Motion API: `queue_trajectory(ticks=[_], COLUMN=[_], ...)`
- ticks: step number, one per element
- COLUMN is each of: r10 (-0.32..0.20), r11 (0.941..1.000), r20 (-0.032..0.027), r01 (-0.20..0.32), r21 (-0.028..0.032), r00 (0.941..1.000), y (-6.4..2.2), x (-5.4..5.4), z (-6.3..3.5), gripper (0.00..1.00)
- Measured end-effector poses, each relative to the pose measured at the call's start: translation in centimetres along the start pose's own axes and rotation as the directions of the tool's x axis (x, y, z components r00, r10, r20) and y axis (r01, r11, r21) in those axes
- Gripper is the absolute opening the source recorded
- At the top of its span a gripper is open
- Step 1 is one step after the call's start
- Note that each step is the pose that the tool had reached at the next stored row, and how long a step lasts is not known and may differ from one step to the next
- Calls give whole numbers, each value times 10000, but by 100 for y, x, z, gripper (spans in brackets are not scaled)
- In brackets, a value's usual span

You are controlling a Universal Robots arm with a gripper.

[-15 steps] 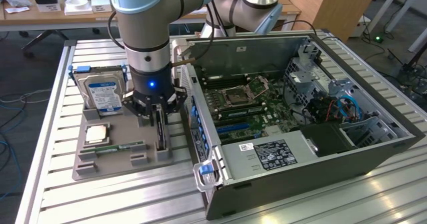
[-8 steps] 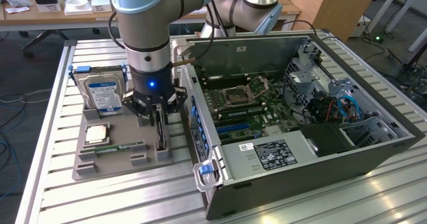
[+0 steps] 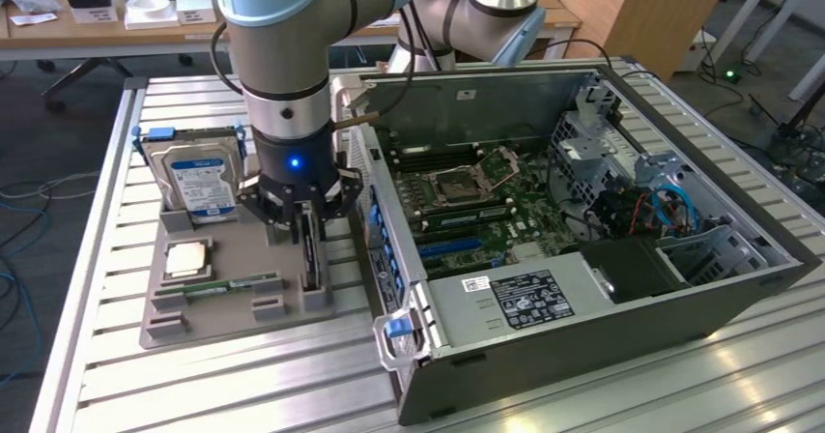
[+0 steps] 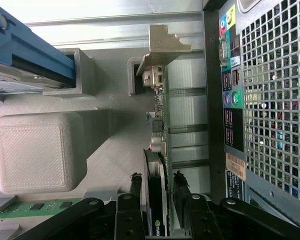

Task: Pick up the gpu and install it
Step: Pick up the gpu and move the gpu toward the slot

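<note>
In the exterior view the pincer (image 3: 305, 235) hangs straight down over the grey tray (image 3: 174, 322) on the tabletop (image 3: 193, 394). Its jaws are partly apart, astride the gpu (image 3: 311, 274), which stands on edge in a tray slot directly beneath the pincer; the drive (image 3: 200, 184) lies to the exterior view's left of the pincer and the open case (image 3: 567, 336) to the exterior view's right. In the wrist view the fingers (image 4: 136, 195) flank the gpu (image 4: 160, 120), a thin slit of tray showing beside one, and the gpu runs away from the pincer to its bracket (image 4: 162, 42), alongside the case's rear wall (image 4: 270, 100).
</note>
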State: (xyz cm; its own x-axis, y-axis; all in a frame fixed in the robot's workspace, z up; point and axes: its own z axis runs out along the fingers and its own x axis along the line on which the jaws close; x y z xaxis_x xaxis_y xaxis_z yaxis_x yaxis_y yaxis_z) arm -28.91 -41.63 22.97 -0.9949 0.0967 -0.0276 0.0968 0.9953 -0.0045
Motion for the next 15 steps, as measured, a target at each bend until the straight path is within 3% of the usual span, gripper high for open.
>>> queue_trajectory(ticks=[9, 10, 12, 15], r10=[0, -1, 0, 0], r11=[10000, 10000, 10000, 10000], r20=[0, 0, 1, 0], r01=[0, 1, 0, 0], r21=[0, 0, 1, 0], r00=[10000, 10000, 10000, 10000], y=[0, 0, 0, 0], x=[0, 0, 0, 0], z=[0, 0, 0, 0], gripper=[39, 38, 26, 26])
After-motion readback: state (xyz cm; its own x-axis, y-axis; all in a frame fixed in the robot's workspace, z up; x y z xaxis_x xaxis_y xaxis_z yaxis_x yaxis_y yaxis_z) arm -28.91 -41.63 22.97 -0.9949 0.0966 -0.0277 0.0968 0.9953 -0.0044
